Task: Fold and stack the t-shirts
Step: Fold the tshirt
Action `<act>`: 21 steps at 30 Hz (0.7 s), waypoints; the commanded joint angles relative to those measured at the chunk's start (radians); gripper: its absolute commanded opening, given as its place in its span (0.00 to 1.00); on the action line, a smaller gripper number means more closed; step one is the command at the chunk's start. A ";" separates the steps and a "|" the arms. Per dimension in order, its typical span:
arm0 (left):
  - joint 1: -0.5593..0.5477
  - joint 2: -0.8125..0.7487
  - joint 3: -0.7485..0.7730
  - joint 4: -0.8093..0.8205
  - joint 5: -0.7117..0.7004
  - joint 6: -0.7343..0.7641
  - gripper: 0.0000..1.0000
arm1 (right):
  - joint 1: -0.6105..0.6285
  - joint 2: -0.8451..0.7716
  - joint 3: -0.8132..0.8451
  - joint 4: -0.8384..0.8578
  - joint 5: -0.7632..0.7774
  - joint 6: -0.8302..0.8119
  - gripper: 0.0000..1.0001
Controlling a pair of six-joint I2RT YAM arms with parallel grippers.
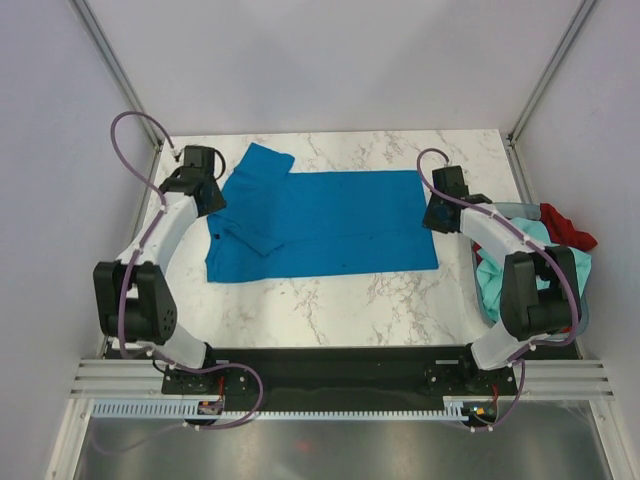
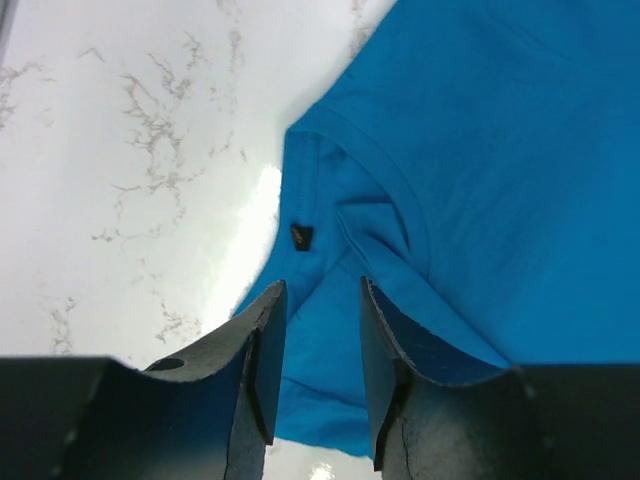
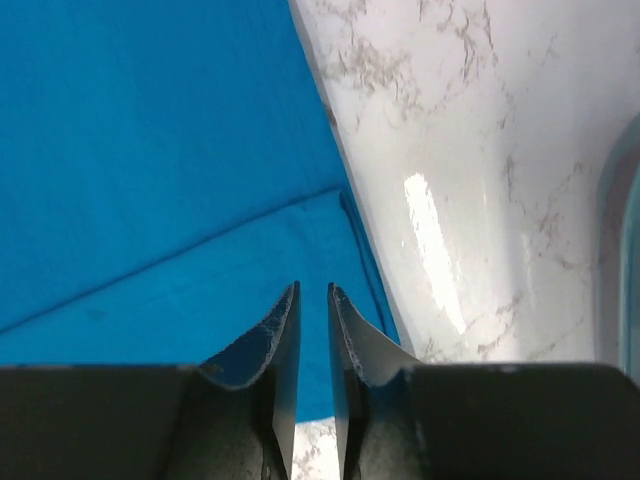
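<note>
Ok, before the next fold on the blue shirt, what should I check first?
1. The blue shirt wholly on the table: ok.
2. Nothing in the left jaws: ok, apart above the collar.
3. Nothing in the right jaws: ok, narrowly apart at the hem corner.
4. Sleeves tucked in: not ok, the far sleeve sticks out.
5. The mint shirt and red shirt out of the way: ok, both in the basket.
6. Cloth smooth underneath: cannot tell.
</note>
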 commanded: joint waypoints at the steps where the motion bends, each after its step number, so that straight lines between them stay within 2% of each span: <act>1: 0.003 -0.141 -0.041 -0.012 0.127 -0.062 0.43 | -0.001 -0.043 -0.057 -0.025 -0.047 -0.028 0.24; 2: 0.001 -0.158 -0.082 -0.010 0.207 -0.091 0.42 | -0.001 -0.045 -0.063 -0.017 -0.054 -0.025 0.23; 5: 0.000 -0.194 -0.148 -0.005 0.331 -0.131 0.41 | -0.003 -0.042 -0.094 -0.002 -0.081 -0.010 0.23; 9: 0.000 -0.192 -0.274 0.022 0.405 -0.170 0.41 | -0.003 -0.039 -0.140 0.007 -0.078 0.013 0.21; 11: -0.002 -0.206 -0.324 0.042 0.428 -0.168 0.47 | 0.000 -0.052 -0.190 0.025 -0.064 0.012 0.21; 21: 0.053 -0.309 -0.364 -0.005 0.281 -0.185 0.50 | 0.000 -0.158 -0.382 0.010 0.025 0.053 0.20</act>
